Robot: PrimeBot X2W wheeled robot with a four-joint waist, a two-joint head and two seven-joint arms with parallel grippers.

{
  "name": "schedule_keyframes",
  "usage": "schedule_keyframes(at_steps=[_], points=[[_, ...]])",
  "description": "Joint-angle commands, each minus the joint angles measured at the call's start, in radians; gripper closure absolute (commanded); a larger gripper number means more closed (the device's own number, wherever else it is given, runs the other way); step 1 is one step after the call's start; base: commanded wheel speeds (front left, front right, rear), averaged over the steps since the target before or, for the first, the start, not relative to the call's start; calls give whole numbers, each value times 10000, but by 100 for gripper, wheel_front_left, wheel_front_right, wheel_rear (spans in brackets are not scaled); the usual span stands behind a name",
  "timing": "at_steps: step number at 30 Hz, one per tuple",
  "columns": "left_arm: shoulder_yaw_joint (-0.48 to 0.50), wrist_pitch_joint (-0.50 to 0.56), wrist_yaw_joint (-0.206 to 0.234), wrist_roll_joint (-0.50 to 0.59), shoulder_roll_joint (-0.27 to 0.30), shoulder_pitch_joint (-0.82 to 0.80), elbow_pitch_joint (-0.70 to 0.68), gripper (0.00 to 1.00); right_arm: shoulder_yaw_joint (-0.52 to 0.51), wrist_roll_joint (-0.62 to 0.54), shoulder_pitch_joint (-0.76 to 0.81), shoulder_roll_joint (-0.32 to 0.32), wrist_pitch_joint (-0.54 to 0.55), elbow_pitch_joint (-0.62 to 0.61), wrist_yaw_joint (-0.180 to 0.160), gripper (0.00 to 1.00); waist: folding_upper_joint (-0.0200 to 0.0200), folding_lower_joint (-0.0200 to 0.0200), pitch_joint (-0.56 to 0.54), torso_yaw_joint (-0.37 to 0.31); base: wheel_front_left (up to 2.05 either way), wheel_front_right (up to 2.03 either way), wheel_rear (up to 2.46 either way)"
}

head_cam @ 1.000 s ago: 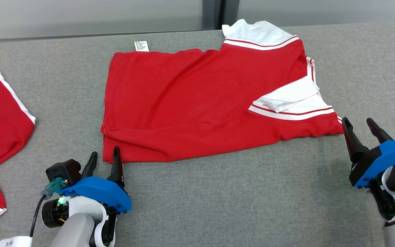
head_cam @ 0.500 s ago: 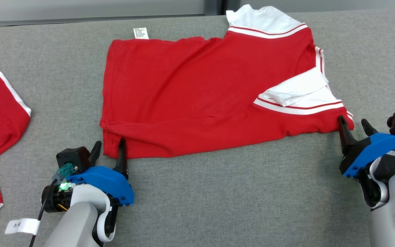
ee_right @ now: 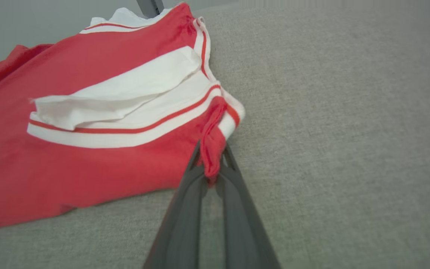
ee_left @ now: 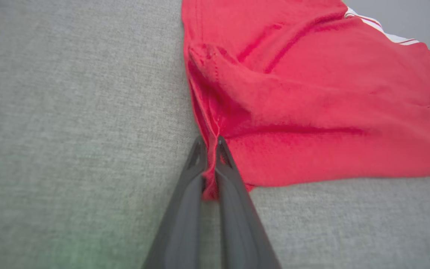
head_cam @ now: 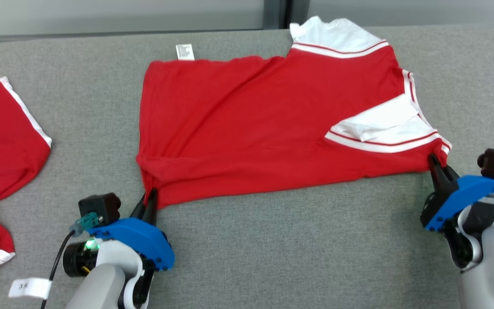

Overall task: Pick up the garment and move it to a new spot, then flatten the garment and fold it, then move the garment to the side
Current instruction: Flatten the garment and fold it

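Note:
The garment point(head_cam: 247, 124) is a red shirt with white sleeves and white stripes, spread over the grey table point(head_cam: 272, 249). My left gripper point(head_cam: 149, 198) is shut on its near left corner. In the left wrist view the red garment point(ee_left: 293, 112) has a pinch of its cloth squeezed between the two dark fingers of the left gripper point(ee_left: 210, 144). My right gripper point(head_cam: 436, 162) is shut on the near right corner by the striped sleeve. The right wrist view shows the garment point(ee_right: 88, 142) with a bunched red fold clamped in the right gripper point(ee_right: 212, 151).
Another red cloth with white trim point(head_cam: 2, 141) lies at the table's left edge. A white care label point(head_cam: 185, 51) pokes out at the garment's far edge. A tagged cable point(head_cam: 28, 287) hangs by my left arm. A pale wall point(head_cam: 122, 15) stands beyond the table.
Both grippers lowered onto the garment's near corners and shut on the cloth. The head camera shifted, so the whole picture moved slightly.

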Motion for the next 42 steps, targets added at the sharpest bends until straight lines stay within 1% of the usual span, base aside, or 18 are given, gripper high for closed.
schedule_keyframes(at_steps=[1,5,8,13,17,18,19,20,21,25,28,31,32,33,35,36,37,42], points=[[46,86,22,-130,122,430,-65,100,-18,114,389,-40,-14,-396,1,100,0,-1,-172,-73,0,0,0],[229,346,180,-353,382,969,-919,100,23,227,1430,61,355,-1775,1,100,0,-1,-539,-166,0,0,0],[185,772,407,-347,723,1503,-1669,100,-21,258,2369,173,781,-2940,0,100,0,-1,-728,-230,0,0,0],[172,1562,1080,-327,1273,2551,-3104,100,-143,584,3803,278,1472,-4404,0,100,0,-1,-932,-340,0,0,0],[214,2128,1606,-490,1508,3435,-3992,100,26,1196,4580,294,1760,-4883,1,100,0,-1,-938,-447,0,0,0],[221,2270,1726,-562,1522,3647,-4168,100,84,1344,4717,296,1816,-4906,1,86,0,-1,-933,-470,0,0,0],[235,2387,1825,-630,1523,3833,-4303,93,138,1402,4821,295,1825,-4917,1,72,0,-1,-925,-485,0,0,0],[260,2457,1939,-672,1531,3984,-4429,69,156,1417,4858,296,1790,-4910,1,0,0,-1,-913,-492,0,0,0],[257,2503,2016,-682,1562,4104,-4535,0,167,1403,4882,297,1755,-4884,1,0,0,-1,-909,-491,0,0,0],[246,2589,2110,-598,1727,4136,-4924,0,245,1202,4748,299,1808,-5077,3,0,0,-1,-927,-469,0,0,0],[299,2712,2126,-449,1913,3728,-5195,0,274,677,4289,300,2054,-5533,3,0,0,-1,-924,-451,0,0,0],[365,2991,2061,-303,2211,3113,-5345,0,389,249,3659,-46,2445,-5997,1,0,0,-1,-882,-423,0,0,0],[365,2991,2061,-303,2211,3113,-5345,0,389,249,3659,-46,2445,-5997,1,0,0,-1,-882,-423,0,0,0],[404,3247,1924,-375,2304,2516,-5339,0,645,233,3007,-346,2791,-6168,3,0,0,-1,-814,-418,0,0,0],[459,3635,1741,-426,2502,1789,-5228,0,997,371,2229,-707,3224,-6193,3,0,0,-1,-684,-473,0,0,0],[459,3635,1741,-426,2502,1789,-5228,0,997,371,2229,-707,3224,-6193,3,0,0,-1,-684,-473,0,0,0],[477,3850,1643,-397,2611,1366,-5110,0,1195,466,1810,-869,3415,-6095,1,0,0,-1,-608,-508,0,0,0],[465,5253,877,-722,3117,-774,-4266,0,2543,1123,-541,-1558,4121,-5000,1,0,0,-1,-41,-828,0,0,0]])
